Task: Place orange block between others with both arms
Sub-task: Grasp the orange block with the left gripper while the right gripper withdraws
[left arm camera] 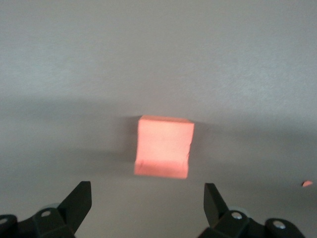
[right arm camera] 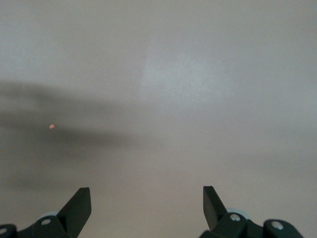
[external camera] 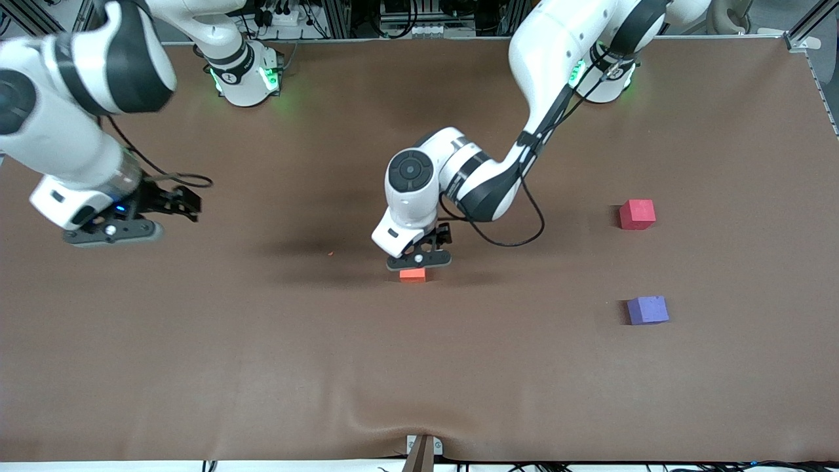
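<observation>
No brand, label or writing can be read on any thing here. The orange block (external camera: 413, 275) sits on the brown surface (external camera: 262, 367) about midway along it, with bare cloth all round; its edges look square except for a small nick along one side in the left wrist view (left arm camera: 163, 147). The left hand (external camera: 419, 259) hangs just over the block, fingers (left arm camera: 79, 203) spread wide to either side of it and touching nothing, so it has hold of nothing. The red-pink cube (external camera: 637, 214) and the purple-blue cube (external camera: 647, 310) lie toward the left arm's end of the surface, well apart from the orange block; the purple-blue one is nearer the front camera, and open cloth lies between the two. The right hand (external camera: 115, 229) moves over the right arm's end of the surface, fingers (right arm camera: 78, 206) wide apart and empty. A tiny orange crumb (external camera: 331, 252) lies between the two hands. The surface's near edge is rippled at the middle, above a small clamp (external camera: 423, 449)
</observation>
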{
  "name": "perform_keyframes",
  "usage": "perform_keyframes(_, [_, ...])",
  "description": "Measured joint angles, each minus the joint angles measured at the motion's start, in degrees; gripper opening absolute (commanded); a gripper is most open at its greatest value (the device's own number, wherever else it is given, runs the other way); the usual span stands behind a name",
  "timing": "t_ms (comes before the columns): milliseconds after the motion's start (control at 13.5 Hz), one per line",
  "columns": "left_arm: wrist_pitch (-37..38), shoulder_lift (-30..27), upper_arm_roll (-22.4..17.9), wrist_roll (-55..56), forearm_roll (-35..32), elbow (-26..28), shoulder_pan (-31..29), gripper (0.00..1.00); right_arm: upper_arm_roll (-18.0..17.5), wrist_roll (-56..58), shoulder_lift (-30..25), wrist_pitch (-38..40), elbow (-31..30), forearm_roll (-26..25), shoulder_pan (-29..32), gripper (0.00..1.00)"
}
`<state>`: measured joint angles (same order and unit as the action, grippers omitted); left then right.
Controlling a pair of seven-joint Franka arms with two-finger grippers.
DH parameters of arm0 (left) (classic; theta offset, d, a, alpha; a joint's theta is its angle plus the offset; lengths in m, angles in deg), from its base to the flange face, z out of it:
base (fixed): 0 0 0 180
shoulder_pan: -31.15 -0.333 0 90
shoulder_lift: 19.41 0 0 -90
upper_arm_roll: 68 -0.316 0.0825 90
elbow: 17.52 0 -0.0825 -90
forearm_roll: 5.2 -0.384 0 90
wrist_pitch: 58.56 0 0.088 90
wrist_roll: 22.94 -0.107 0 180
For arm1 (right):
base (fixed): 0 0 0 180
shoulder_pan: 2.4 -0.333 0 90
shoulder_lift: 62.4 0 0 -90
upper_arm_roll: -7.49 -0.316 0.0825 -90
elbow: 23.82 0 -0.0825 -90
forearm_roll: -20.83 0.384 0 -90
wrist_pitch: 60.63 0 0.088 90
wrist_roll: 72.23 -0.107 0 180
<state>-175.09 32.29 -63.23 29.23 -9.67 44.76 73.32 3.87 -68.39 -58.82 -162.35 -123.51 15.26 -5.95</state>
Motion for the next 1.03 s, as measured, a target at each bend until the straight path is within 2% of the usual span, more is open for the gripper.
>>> perform_keyframes(222, [-2.8, 2.32, -0.08, 0.0, 0.0, -1.25, -0.08, 1.0, 0.55, 8.23, 0.01, 8.23, 6.19, -0.02, 4.22, 1.0])
perform_keyframes(443, [-5.1, 3.74, -0.15, 0.0, 0.0, -1.46, -0.08, 1.0, 0.51, 7.53, -0.23, 15.23, 12.23, 0.37, 4.97, 1.0])
perform_keyframes(739, [-5.37, 4.68, -0.47, -1.77, 0.0, -1.57, -0.14, 1.0, -0.22, -4.39, -2.98, 16.46, 13.96, 4.45, 4.85, 1.0])
perform_keyframes(1034, [-6.94, 5.88, -0.62, -2.65, 0.0, -1.6, -0.3, 1.0, -0.02, -6.73, -4.17, 16.87, 13.94, 6.16, 4.98, 1.0])
